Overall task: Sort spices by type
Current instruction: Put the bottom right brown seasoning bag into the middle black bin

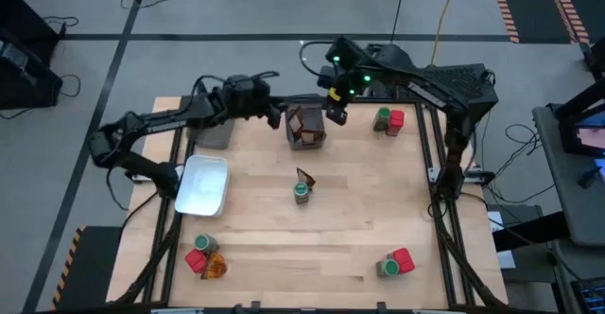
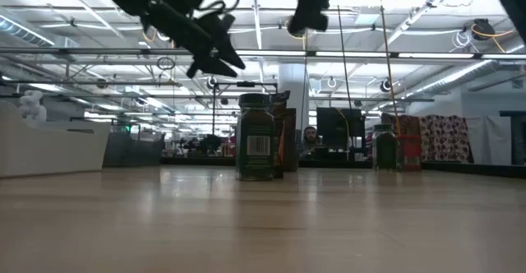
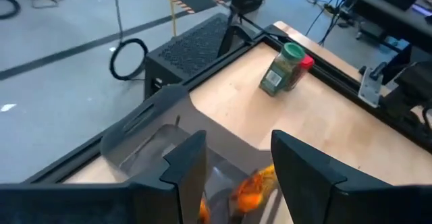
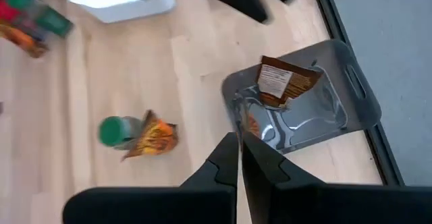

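Note:
A dark grey bin (image 1: 305,128) stands at the table's far middle with a brown-orange packet (image 4: 283,81) leaning inside it. A second, orange packet (image 3: 253,187) lies on the bin's floor. My left gripper (image 1: 275,115) hangs open and empty just left of the bin, above its rim (image 3: 236,177). My right gripper (image 1: 336,115) is shut and empty above the bin's right side (image 4: 239,158). A green-lidded jar (image 1: 301,191) stands at mid-table with a packet (image 1: 304,176) leaning on it. A jar (image 1: 382,118) and a red container (image 1: 396,120) stand at the far right.
A second grey bin (image 1: 214,130) stands at the far left, and a white tray (image 1: 203,183) lies nearer on the left. A jar, a red container and a packet cluster stand at the near left (image 1: 203,257). A jar and a red container stand at the near right (image 1: 395,262).

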